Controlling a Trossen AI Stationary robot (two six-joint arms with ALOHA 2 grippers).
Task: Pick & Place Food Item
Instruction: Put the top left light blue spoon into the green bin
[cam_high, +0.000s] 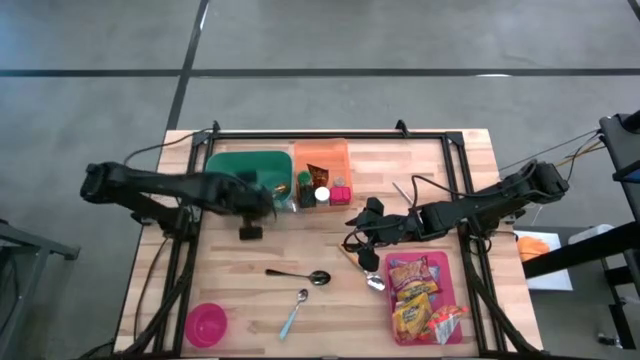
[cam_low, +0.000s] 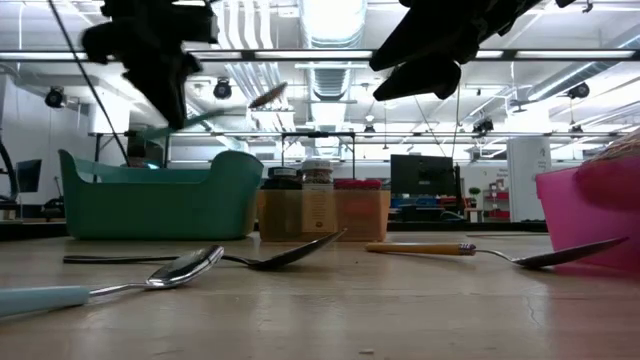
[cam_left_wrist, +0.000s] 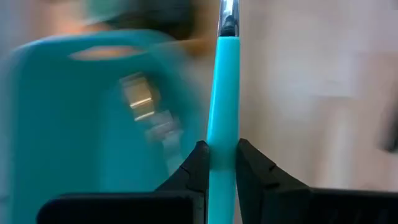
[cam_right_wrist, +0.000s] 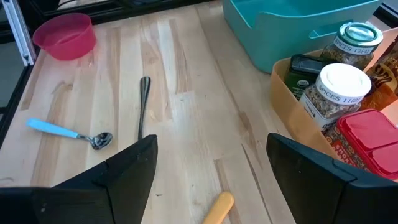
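Observation:
My left gripper (cam_left_wrist: 222, 165) is shut on a spoon with a teal handle (cam_left_wrist: 222, 106), raised beside the green bin (cam_high: 240, 172). The low view shows this spoon (cam_low: 215, 115) high above the table. My right gripper (cam_right_wrist: 211, 142) hangs open over the table's middle (cam_high: 362, 238), holding nothing. Snack packets (cam_high: 420, 295) lie on a pink tray (cam_high: 458, 270) at the near right. Spice jars (cam_right_wrist: 339, 84) stand in the orange bin (cam_high: 322, 160). My left gripper pinches the spoon's teal handle (cam_left_wrist: 222, 152) between its two fingers (cam_left_wrist: 199, 165), back from the metal neck (cam_left_wrist: 227, 15). The fingers come from above, slanting down. The spoon is lifted clear of the table, its bowl (cam_low: 268, 97) raised a little above the handle.
On the table's middle lie a metal spoon (cam_high: 298, 274), a blue-handled spoon (cam_high: 293, 314) and a yellow-handled utensil (cam_right_wrist: 216, 208). A pink bowl (cam_high: 206, 324) stands at the near left. Bare wood lies between the bins and the spoons.

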